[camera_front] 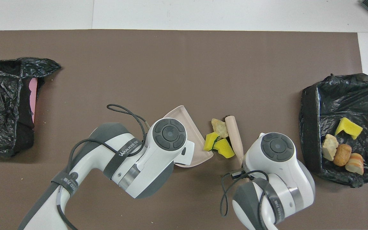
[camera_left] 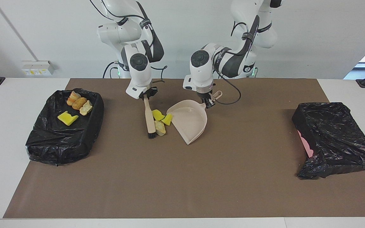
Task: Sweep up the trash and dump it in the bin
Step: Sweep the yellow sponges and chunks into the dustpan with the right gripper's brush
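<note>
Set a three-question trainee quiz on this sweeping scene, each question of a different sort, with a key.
1. True or false: the dustpan already holds all three loose scraps.
2. Which gripper holds the brush? A left, B right.
3. How many scraps lie in the black-lined bin at the right arm's end?

Key: 1 false: the two yellow chunks and tan lump lie on the mat between brush and pan. 2 B; the right gripper grips it, the left gripper the pan's handle. 3 four.

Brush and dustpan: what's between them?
Three scraps: two yellow sponge chunks and a tan lump, bunched between brush and dustpan; both views show it.
</note>
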Robot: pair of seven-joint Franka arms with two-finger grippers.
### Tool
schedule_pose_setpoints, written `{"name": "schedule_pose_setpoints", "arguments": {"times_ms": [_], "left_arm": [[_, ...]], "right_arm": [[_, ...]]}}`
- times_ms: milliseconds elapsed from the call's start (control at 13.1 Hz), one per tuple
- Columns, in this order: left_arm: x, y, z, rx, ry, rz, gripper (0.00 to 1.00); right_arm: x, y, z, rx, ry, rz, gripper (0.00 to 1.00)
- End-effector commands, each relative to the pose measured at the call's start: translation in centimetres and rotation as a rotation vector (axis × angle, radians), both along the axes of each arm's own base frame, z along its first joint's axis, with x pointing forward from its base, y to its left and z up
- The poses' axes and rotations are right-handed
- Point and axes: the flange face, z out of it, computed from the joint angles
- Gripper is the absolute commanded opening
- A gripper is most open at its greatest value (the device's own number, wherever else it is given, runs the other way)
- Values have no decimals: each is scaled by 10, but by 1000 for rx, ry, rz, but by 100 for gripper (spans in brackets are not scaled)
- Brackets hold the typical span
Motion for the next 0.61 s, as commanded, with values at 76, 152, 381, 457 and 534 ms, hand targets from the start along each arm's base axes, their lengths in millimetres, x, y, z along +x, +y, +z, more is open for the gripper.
{"name": "schedule_pose_setpoints", "arguments": {"times_ms": [76, 152, 381, 457, 534], "left_arm": [[-30, 10, -4, 5, -15, -61, 0], [-30, 10, -3, 3, -18, -61, 0], [-30, 10, -3, 2, -19, -60, 0], [-27, 12, -4, -2, -21, -56, 0], [-23, 13, -5, -11, -28, -61, 0]], "right_arm": [[-7, 48, 12, 215, 68, -92, 0], [-4, 54, 21, 242, 77, -113, 0], [-1, 43, 61, 217, 128, -85, 0], [3, 30, 71, 166, 95, -67, 0], [4, 25, 78, 100, 65, -26, 0]]}}
